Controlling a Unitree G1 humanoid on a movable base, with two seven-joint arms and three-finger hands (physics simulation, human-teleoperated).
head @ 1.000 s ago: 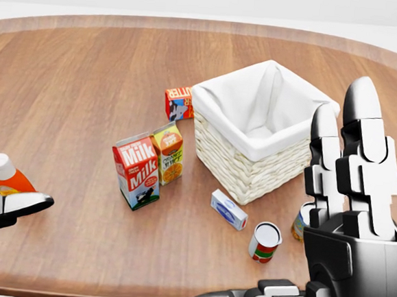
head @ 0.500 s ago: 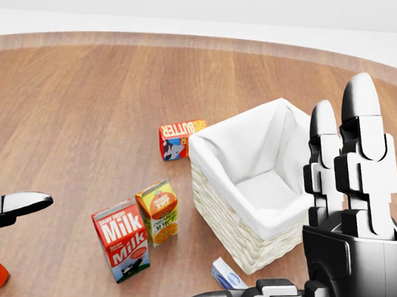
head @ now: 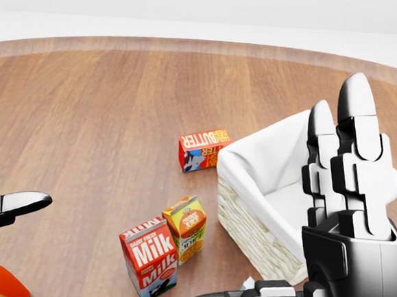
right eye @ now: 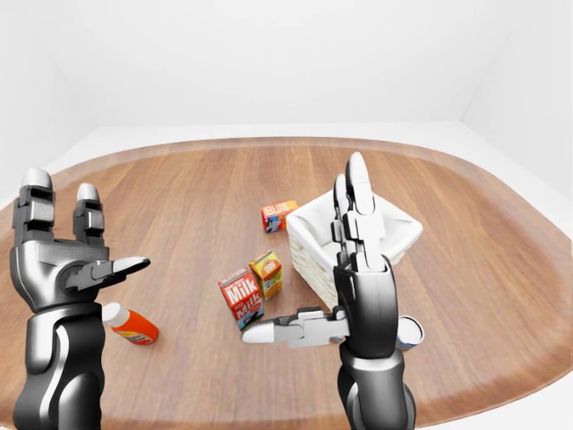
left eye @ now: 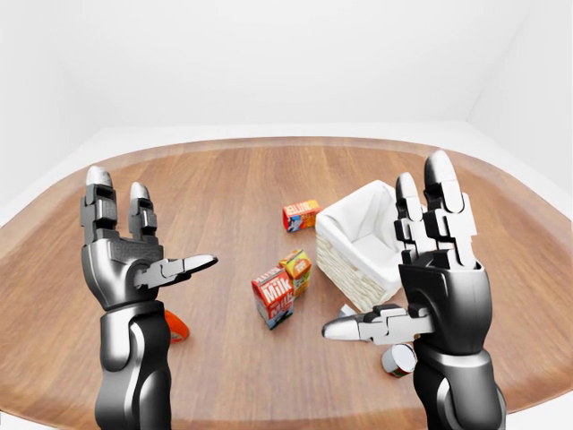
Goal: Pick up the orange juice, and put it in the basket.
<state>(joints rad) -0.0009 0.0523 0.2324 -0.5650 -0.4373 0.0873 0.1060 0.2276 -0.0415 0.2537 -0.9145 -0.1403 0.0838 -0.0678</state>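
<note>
Surface (left eye: 224, 188): brown wood grain. Basket (left eye: 345, 264): pale woven wicker, white lining. Juice (head: 187, 228): orange-yellow-green carton. Milk (head: 148, 258): red, white lettering. Butter (head: 202, 149): orange-red box. Bottle (right eye: 130, 324): orange, white cap. Fingers (left eye: 428, 210): grey-black, dark grey tips.

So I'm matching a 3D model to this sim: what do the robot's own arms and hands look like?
Both the left hand and right hand are glossy dark-grey metal with three blocky, segmented fingers each. The fingertips are rounded and dark grey, while the pointed thumb tips are pale silver-white. The forearms are smooth dark cylinders with light sheen. No cables, sleeves or markings show.
</note>
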